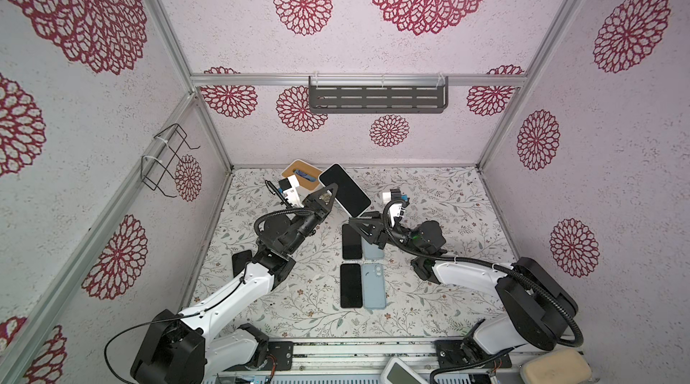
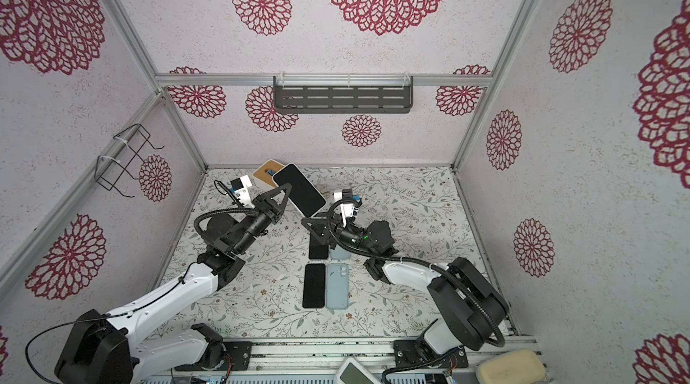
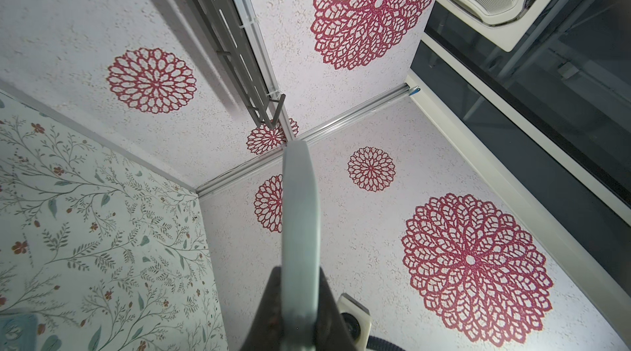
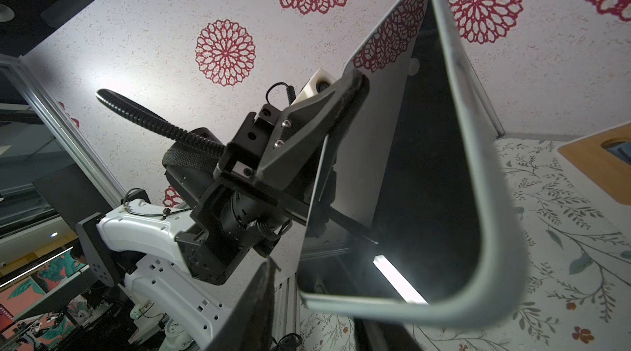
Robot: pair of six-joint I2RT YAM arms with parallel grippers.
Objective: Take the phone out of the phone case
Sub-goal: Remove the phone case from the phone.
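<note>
**Held item.** Flat rectangular phone (image 1: 345, 188) with a glossy black glass face and rounded corners. It sits in a pale grey-white case (image 1: 351, 213) of smooth matt material.
- Position: raised above the table toward the back and tilted, with the screen upward in both top views.
- Right wrist view: the phone (image 4: 426, 178) mirrors the wall rosettes. The case (image 4: 502, 236) shows as a thick, soft-cornered band.
- Left wrist view: the case (image 3: 300, 223) appears edge-on as a narrow grey strip.

**Left gripper** (image 1: 330, 194). Black, with triangular fingers, clamped tight on one long side of the case.

**Right gripper** (image 1: 356, 223). Same build, with its fingers part-way apart at the case's lower short end. Whether they press on it cannot be told.

**Table** (image 1: 448, 214). Covered with a pale cloth printed with leaf sprigs and small flowers.
- Two glossy black slabs (image 1: 351, 290) and two light blue slabs (image 1: 373, 288) lie flat in a two-by-two block.
- The nearer blue slab shows a camera cluster at one corner. The farther pair lies partly under the right gripper.
- A further dark slab (image 1: 242, 259) lies partly beneath the left arm.

**Back of table.** White box with a wooden top (image 1: 298, 172) and an oval slot.

**Walls.** Rough, speckled surface with red lace-like rosettes.
- A slotted grey metal shelf (image 1: 377, 99) hangs on the back wall.
- A black wire rack (image 1: 168, 161) hangs on the side wall.
</note>
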